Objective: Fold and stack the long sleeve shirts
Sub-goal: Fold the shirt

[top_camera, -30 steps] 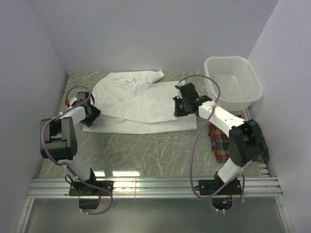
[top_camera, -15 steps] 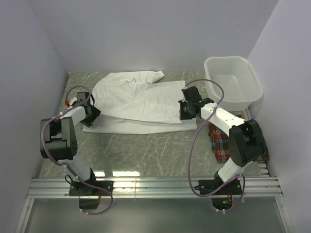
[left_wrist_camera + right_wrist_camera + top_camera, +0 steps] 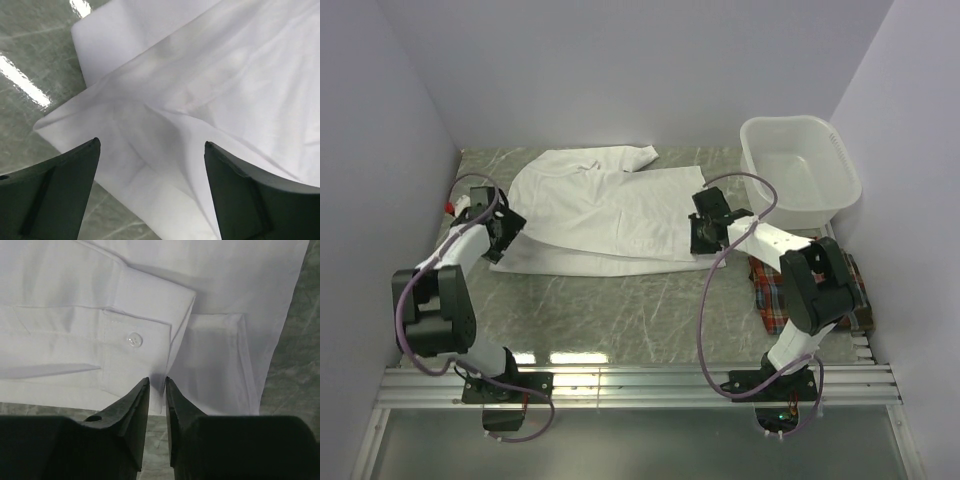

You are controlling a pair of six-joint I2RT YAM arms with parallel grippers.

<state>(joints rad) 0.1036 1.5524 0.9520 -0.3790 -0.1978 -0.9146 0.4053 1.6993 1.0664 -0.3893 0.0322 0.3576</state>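
Observation:
The white long sleeve shirt (image 3: 600,205) lies spread at the back of the table, with a sleeve folded across its body. My left gripper (image 3: 503,232) stands wide open over the shirt's lower left corner (image 3: 100,130), with cloth below its fingers (image 3: 151,145). My right gripper (image 3: 700,235) is at the shirt's right edge. Its jaws are a narrow slit apart (image 3: 157,381), right at the buttoned cuff (image 3: 134,340), whose edge runs into the gap. The plaid shirt (image 3: 775,295) lies crumpled at the right, partly under my right arm.
A white plastic basin (image 3: 790,120) stands at the back right, close to my right arm. Bare marble table (image 3: 620,310) runs in front of the white shirt. Walls close in on the left, back and right, and a metal rail crosses the near edge.
My right gripper carried the sleeve cuff right and toward the near edge of the shirt, then parted its jaws a little. My left gripper opened wider and its elbow dropped nearer.

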